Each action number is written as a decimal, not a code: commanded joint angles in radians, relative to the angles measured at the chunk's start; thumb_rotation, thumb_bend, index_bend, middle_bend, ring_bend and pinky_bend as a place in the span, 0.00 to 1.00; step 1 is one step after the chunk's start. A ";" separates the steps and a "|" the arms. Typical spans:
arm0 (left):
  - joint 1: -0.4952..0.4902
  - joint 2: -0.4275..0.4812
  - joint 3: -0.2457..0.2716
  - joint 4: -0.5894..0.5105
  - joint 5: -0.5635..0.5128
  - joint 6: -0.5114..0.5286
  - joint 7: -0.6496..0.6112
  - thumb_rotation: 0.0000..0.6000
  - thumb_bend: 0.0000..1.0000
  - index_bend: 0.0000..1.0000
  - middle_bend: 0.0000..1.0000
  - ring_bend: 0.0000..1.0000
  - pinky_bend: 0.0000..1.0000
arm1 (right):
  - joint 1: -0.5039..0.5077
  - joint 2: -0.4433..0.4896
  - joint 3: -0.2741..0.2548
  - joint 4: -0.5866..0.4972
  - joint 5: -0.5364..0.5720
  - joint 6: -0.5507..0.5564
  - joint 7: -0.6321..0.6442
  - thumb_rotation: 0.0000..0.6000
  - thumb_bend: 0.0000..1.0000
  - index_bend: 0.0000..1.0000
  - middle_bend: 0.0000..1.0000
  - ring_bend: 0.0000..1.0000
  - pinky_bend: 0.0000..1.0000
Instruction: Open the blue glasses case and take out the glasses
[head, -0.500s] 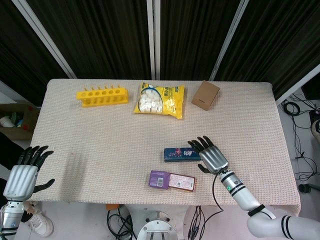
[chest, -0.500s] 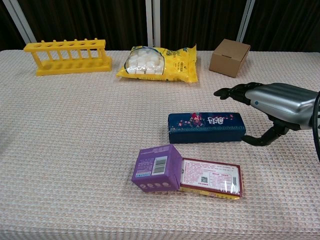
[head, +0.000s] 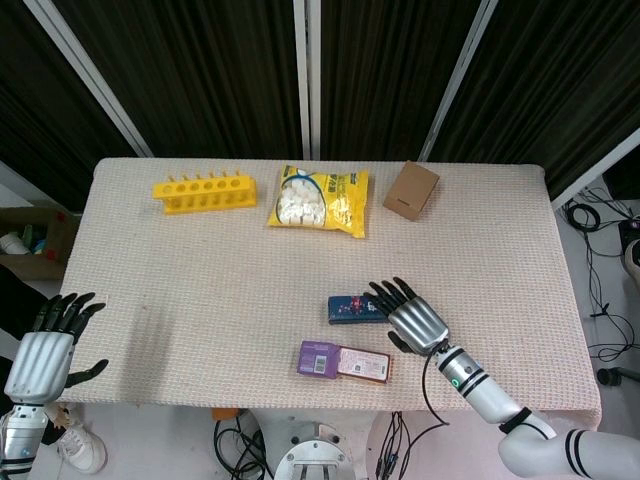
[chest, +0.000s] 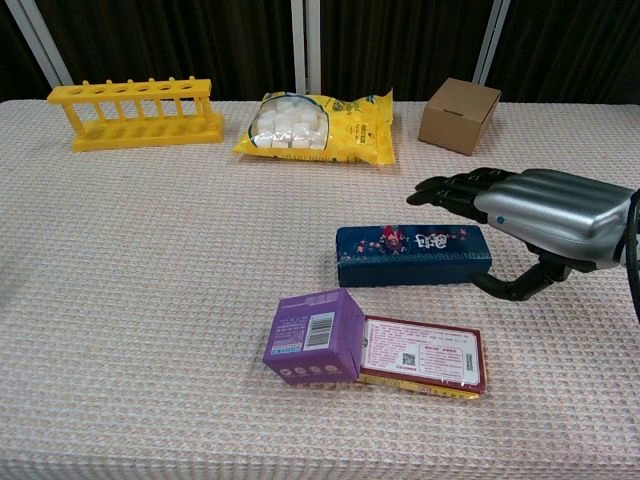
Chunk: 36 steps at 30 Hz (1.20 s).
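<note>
The blue glasses case (head: 352, 308) (chest: 412, 254) lies closed near the table's middle, a long dark-blue box with a printed lid. My right hand (head: 412, 318) (chest: 535, 220) hovers over its right end with fingers spread above the lid and the thumb low beside the case's end, holding nothing. My left hand (head: 45, 350) hangs open off the table's front-left corner, seen only in the head view. No glasses are visible.
A purple box (chest: 313, 336) and a flat red-edged packet (chest: 422, 357) lie just in front of the case. At the back stand a yellow tube rack (chest: 138, 110), a yellow snack bag (chest: 320, 126) and a brown cardboard box (chest: 459, 114).
My right hand has moved left, bringing its fingers further over the case's right end and its thumb closer to the case. The left hand has not moved.
</note>
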 joint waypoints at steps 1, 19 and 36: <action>0.002 0.002 0.000 -0.003 0.000 0.002 0.004 1.00 0.03 0.22 0.13 0.10 0.10 | 0.027 0.034 -0.042 -0.015 -0.082 -0.025 0.002 1.00 0.49 0.13 0.00 0.00 0.00; 0.004 0.004 -0.003 -0.011 -0.009 -0.003 0.010 1.00 0.03 0.22 0.13 0.10 0.10 | 0.104 -0.113 0.018 0.184 -0.158 -0.070 -0.224 1.00 0.52 0.20 0.00 0.00 0.00; 0.012 -0.003 -0.005 0.021 -0.035 -0.010 -0.025 1.00 0.03 0.22 0.13 0.10 0.10 | 0.158 -0.149 0.193 0.284 0.261 -0.208 -0.385 1.00 0.65 0.20 0.00 0.00 0.00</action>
